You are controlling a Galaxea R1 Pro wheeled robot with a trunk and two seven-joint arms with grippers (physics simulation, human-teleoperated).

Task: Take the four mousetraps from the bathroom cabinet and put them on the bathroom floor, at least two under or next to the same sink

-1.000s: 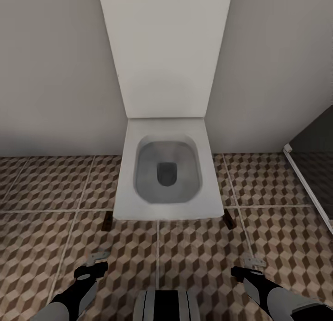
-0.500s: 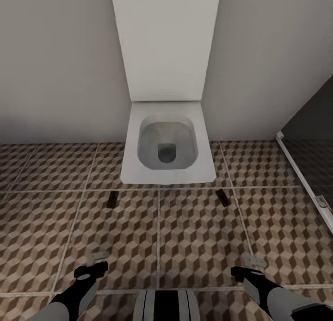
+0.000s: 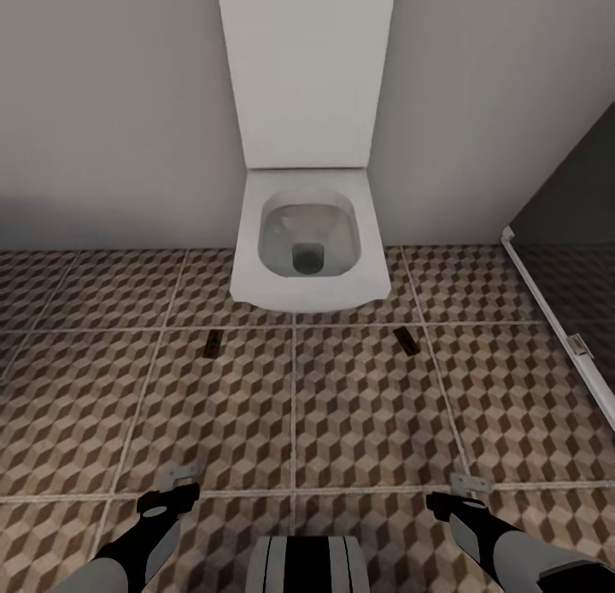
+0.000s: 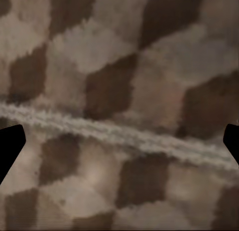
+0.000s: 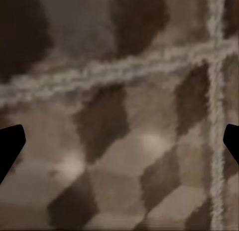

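While both arms hang low in front of the robot's trunk, the left claw [image 3: 181, 480] and the right claw [image 3: 466, 485] hold nothing — each wrist view shows the dark fingertips far apart at the frame edges, with bare patterned tile and grout between them. Outward from there lies the bathroom floor [image 3: 359, 422], and on it two mousetraps: one [image 3: 212, 344] just off the front left corner of the toilet [image 3: 309, 243], the other [image 3: 408, 341] just off its front right corner, both flat on the tiles and well apart from each other.

Compared with a second ago, the toilet sits smaller and higher in the head view, and the traps, then right against its base, now show a strip of tile between — the whole picture shifted, so the robot has backed away and nothing on the floor moved. That reads as leaving these two placed; no sink appears here, so whether the sink condition is met cannot be told.
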